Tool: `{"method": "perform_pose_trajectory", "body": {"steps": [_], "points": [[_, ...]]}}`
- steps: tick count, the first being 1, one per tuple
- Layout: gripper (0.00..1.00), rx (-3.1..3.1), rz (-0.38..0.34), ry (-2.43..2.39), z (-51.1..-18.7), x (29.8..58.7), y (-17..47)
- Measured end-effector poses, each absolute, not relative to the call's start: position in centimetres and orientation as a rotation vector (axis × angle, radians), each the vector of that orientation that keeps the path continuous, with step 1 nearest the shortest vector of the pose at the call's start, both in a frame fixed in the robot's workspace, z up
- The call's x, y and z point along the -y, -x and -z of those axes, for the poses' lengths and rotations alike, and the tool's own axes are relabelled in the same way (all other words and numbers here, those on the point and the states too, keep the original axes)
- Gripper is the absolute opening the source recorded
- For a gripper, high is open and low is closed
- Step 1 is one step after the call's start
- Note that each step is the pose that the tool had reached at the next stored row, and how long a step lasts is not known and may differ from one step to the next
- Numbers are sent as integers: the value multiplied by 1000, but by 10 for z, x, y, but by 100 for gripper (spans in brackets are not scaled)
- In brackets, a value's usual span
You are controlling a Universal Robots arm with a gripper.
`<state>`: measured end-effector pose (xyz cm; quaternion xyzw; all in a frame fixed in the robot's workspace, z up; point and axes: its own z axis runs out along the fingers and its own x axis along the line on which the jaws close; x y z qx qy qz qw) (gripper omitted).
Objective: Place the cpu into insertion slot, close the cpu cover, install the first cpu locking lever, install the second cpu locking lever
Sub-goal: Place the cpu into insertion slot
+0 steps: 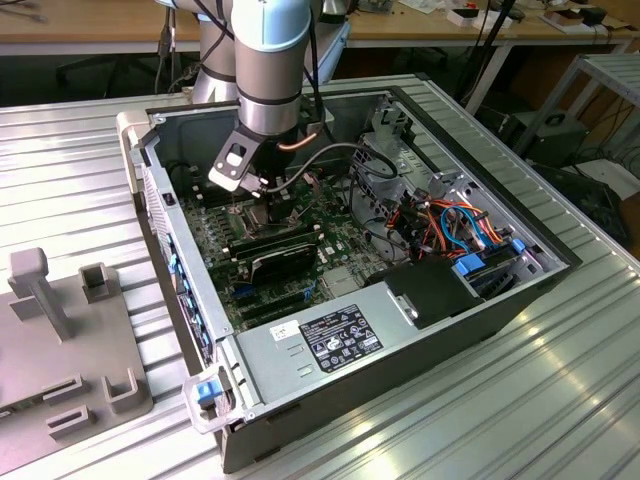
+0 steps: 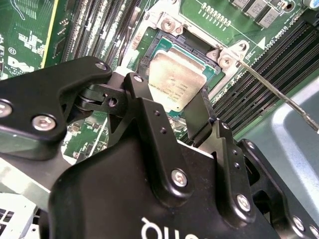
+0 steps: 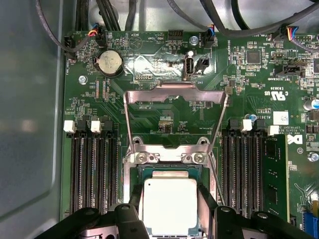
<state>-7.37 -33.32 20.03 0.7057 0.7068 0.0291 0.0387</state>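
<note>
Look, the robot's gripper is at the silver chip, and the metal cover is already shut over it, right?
Not quite. The gripper is at the cpu, but the cpu cover is not shut: in the first wrist view it stands swung open, away from the insertion slot.

cpu (image 3: 169,206) in insertion slot (image 3: 169,170); cpu cover (image 3: 174,93) raised beside; memory slots (image 3: 94,174) flanking

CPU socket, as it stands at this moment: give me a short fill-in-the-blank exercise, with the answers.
1. The cover stands ___, tipped back off the socket.
2. The gripper is closed on the ___, right over the socket.
3. Long black memory slots run along ___ sides of the socket.
Answers: open; chip; both.
</note>
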Motion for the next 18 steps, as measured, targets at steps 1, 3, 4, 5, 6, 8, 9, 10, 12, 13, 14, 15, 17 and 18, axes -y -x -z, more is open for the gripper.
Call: {"method": "perform_pose_trajectory", "body": {"steps": [1,3,4,5,6,8,9,10,12,13,14,15,17,18], "points": [[53,-2168,-89,-2164,-200,333,74],[53,-2168,-89,-2164,-200,333,74],[53,-2168,-89,-2164,-200,333,74],[53,-2168,-89,-2164,-200,333,74],[53,-2168,-89,-2164,-200,333,74],[53,-2168,-89,-2164,-200,333,74],[53,-2168,-89,-2164,-200,333,74],[53,-2168,-89,-2164,-200,333,74],[53,-2168,-89,-2164,-200,333,74],[53,-2168,-89,-2164,-200,333,74],[53,-2168,-90,-2164,-200,333,74],[54,-2168,-90,-2164,-200,333,74],[61,-2168,-90,-2164,-200,333,74],[61,-2168,-90,-2164,-200,333,74]]}}
